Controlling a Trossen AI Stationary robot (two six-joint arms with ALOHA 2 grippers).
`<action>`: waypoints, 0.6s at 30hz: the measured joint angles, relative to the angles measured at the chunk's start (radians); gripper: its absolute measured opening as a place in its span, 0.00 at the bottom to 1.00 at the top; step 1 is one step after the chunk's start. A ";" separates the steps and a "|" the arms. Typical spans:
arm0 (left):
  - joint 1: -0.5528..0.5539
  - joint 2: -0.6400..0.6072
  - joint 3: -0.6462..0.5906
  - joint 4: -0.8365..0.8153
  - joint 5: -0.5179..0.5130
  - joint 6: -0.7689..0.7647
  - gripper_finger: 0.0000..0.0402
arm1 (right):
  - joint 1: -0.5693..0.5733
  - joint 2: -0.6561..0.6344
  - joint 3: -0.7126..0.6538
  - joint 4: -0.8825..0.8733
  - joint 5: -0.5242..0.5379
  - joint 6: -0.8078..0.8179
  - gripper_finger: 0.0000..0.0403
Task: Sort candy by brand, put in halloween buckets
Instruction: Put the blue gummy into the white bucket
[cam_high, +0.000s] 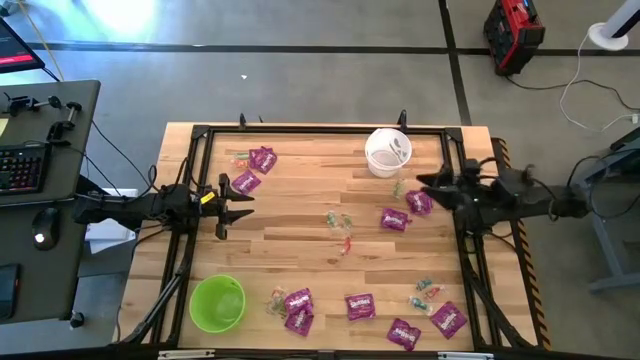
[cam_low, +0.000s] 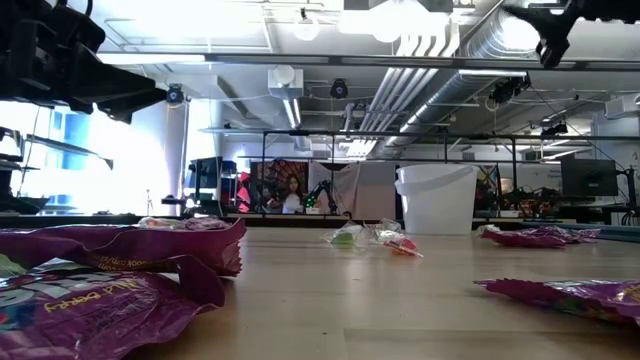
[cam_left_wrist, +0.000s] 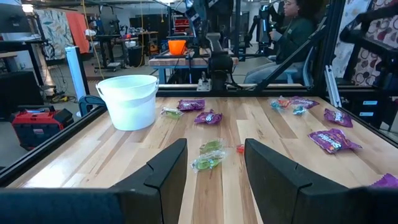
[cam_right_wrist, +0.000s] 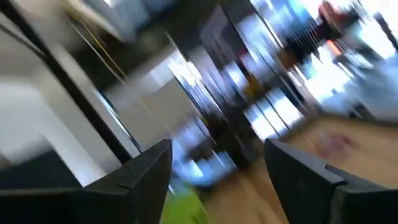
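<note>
Several purple candy packets lie flat on the wooden table: two at the far left (cam_high: 255, 168), two near the right arm (cam_high: 405, 211), and several along the near edge (cam_high: 360, 306). Small clear-wrapped sweets lie at the middle (cam_high: 340, 228) and near right (cam_high: 424, 296). The white bucket (cam_high: 388, 151) stands at the far side and the green bucket (cam_high: 217, 303) at the near left. My left gripper (cam_high: 232, 205) is open and empty above the table's left side, pointing right. My right gripper (cam_high: 425, 186) is open and empty above the packet by the white bucket.
A black frame (cam_high: 330, 130) runs around the table top. In the left wrist view the white bucket (cam_left_wrist: 127, 99) and green-wrapped sweets (cam_left_wrist: 208, 155) lie ahead of the fingers. A person (cam_left_wrist: 292, 34) sits beyond the table's right side. Bare wood shows between the two arms.
</note>
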 joint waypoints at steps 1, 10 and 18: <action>0.000 0.000 0.000 0.000 0.000 0.000 0.38 | 0.000 0.042 0.035 -0.050 0.008 0.001 0.62; 0.000 0.000 0.000 0.000 0.000 0.000 0.38 | -0.002 0.305 0.190 -0.016 0.056 0.287 0.62; 0.000 0.000 0.000 0.000 0.000 0.000 0.38 | 0.026 0.543 0.362 -0.165 -0.227 0.498 0.62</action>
